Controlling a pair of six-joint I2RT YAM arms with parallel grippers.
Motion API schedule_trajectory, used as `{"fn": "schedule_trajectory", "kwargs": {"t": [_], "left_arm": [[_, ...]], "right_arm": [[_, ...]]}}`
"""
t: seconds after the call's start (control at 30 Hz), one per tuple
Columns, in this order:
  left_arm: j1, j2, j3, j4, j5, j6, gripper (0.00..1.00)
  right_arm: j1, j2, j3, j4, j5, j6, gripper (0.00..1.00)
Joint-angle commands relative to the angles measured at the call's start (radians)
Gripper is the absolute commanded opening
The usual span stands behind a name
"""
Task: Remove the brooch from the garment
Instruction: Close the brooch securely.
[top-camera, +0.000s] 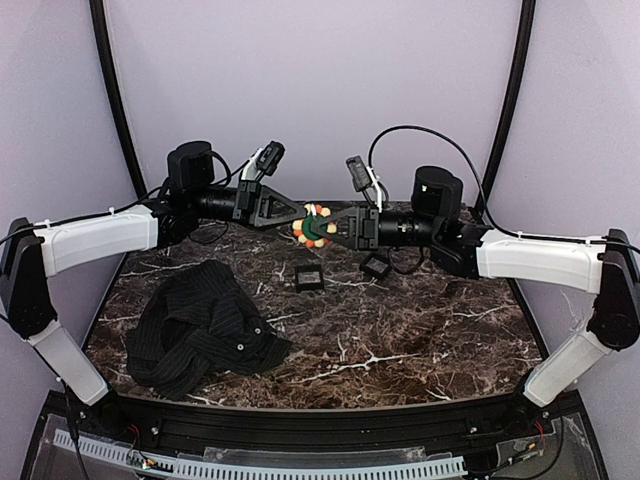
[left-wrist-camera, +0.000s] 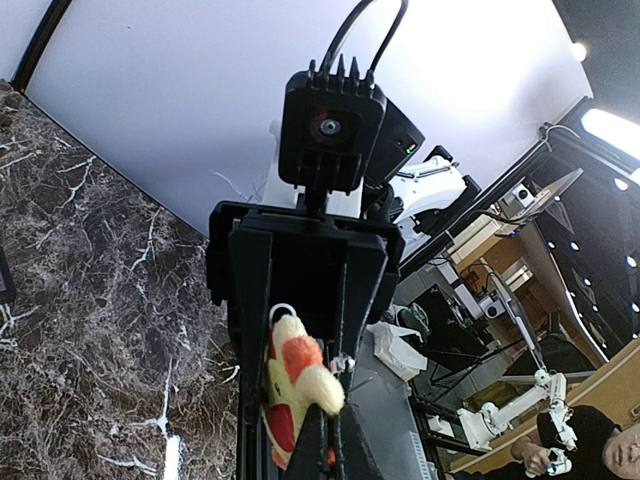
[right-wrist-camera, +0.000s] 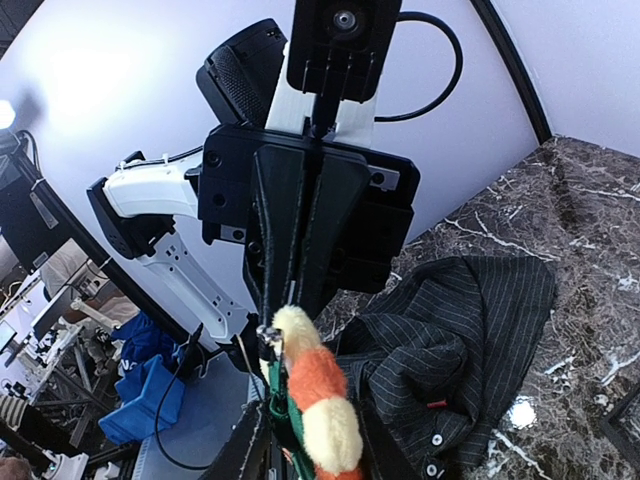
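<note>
The brooch (top-camera: 315, 225), orange and cream petals on a green back, hangs in the air over the back of the table between both grippers. My left gripper (top-camera: 298, 215) comes from the left, its fingers shut on the brooch's small metal pin at the edge. From the right, my right gripper (top-camera: 335, 228) has its fingers pressed against both faces of the brooch (right-wrist-camera: 320, 400). The left wrist view shows the brooch (left-wrist-camera: 290, 380) edge-on at its shut gripper (left-wrist-camera: 332, 425). The black pinstriped garment (top-camera: 205, 325) lies crumpled at the front left, apart from the brooch, its buttons showing in the right wrist view (right-wrist-camera: 470, 340).
A small black square box (top-camera: 308, 276) sits on the dark marble table (top-camera: 420, 330) below the grippers. A second black square piece (top-camera: 375, 265) lies just right of it, under the right arm. Black frame bars rise at both back corners.
</note>
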Motion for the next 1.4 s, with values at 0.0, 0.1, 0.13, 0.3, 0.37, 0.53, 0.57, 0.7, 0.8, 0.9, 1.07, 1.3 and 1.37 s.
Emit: {"fn": "schedule_trajectory", "kwargs": {"t": [0.0,0.1,0.13,0.3,0.37,0.53,0.57,0.7,0.8,0.9,1.07,1.3,1.37], "left_arm": [[-0.012,-0.017,0.000,0.025,0.024,0.009,0.01],[-0.012,-0.017,0.000,0.022,0.024,0.011,0.01],[-0.013,-0.017,0.001,0.022,0.024,0.012,0.01],[-0.014,-0.017,0.001,0.018,0.024,0.016,0.01],[-0.015,-0.018,0.002,0.015,0.023,0.018,0.01],[-0.018,-0.019,0.006,0.008,0.025,0.025,0.01],[-0.019,-0.018,0.007,0.006,0.025,0.026,0.01],[-0.022,-0.017,0.014,-0.008,0.026,0.038,0.01],[-0.024,-0.015,0.020,-0.025,0.027,0.049,0.01],[-0.027,-0.012,0.025,-0.033,0.027,0.055,0.01],[-0.029,-0.008,0.032,-0.043,0.027,0.062,0.01],[-0.032,-0.001,0.041,-0.055,0.027,0.068,0.01],[-0.033,-0.001,0.042,-0.058,0.027,0.071,0.01]], "right_arm": [[-0.006,0.016,0.023,0.061,-0.029,0.028,0.25],[-0.011,0.018,0.019,0.062,-0.024,0.041,0.23],[-0.013,0.017,0.019,0.059,-0.022,0.043,0.22],[-0.021,0.018,0.015,0.058,-0.013,0.062,0.19],[-0.024,0.017,0.014,0.056,-0.011,0.066,0.18],[-0.029,0.021,0.017,0.051,-0.013,0.071,0.17],[-0.029,0.022,0.019,0.048,-0.012,0.072,0.17],[-0.031,0.029,0.029,0.022,-0.008,0.068,0.16],[-0.031,0.033,0.035,0.005,-0.005,0.061,0.16],[-0.031,0.033,0.043,-0.022,0.004,0.046,0.17],[-0.031,0.039,0.061,-0.057,0.011,0.030,0.19],[-0.033,0.044,0.074,-0.075,0.014,0.021,0.20],[-0.033,0.043,0.074,-0.076,0.017,0.022,0.19]]}}
